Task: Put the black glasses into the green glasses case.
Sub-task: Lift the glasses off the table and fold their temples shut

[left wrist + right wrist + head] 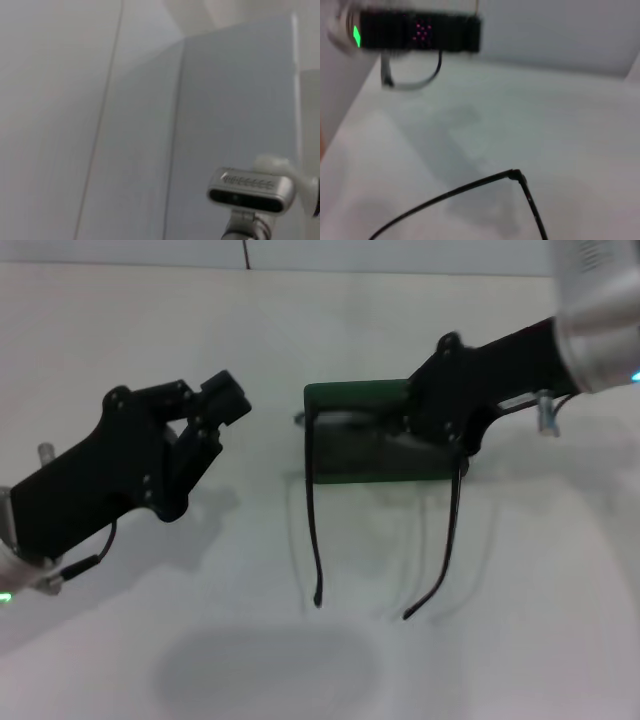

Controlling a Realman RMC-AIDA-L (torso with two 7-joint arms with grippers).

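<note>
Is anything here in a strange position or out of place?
Yes. The glasses are unfolded: the right gripper holds them over the case, with both temple arms trailing out in front of it. The left gripper hangs aside.

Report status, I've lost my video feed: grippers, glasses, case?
Right gripper over green glasses case, carrying black glasses, temples unfolded and hanging. Left gripper raised left of case, empty. No obstruction visible.

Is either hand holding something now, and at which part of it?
The right hand seems to hold the black glasses at the front frame, above the green glasses case; the exact grip is hidden. The left hand holds nothing.
</note>
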